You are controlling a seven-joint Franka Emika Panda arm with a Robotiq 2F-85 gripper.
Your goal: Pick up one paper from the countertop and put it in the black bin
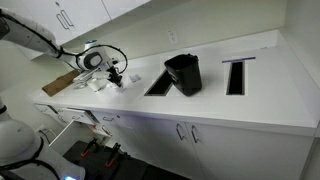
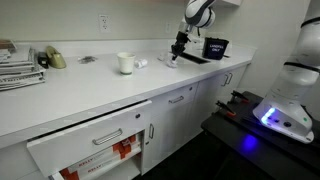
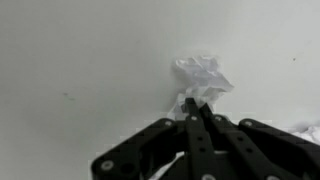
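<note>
In the wrist view my gripper [image 3: 196, 106] has its fingers together, pinching the near edge of a small white crumpled paper [image 3: 201, 78] over the white countertop [image 3: 80, 60]. In both exterior views the gripper [image 1: 113, 74] [image 2: 178, 46] is low over the countertop [image 1: 255, 100] [image 2: 90, 88]. Other white scraps [image 1: 97, 84] lie beside it. The black bin [image 1: 184, 72] [image 2: 215, 47] stands upright on the countertop a short way from the gripper, between two dark cut-outs.
Dark rectangular cut-outs [image 1: 236, 76] [image 1: 160, 84] flank the bin. A flat brown board [image 1: 60, 84] lies near the scraps. A white mug [image 2: 126, 62] and stacked papers [image 2: 20, 70] sit on the counter. A drawer [image 2: 90, 150] below hangs open.
</note>
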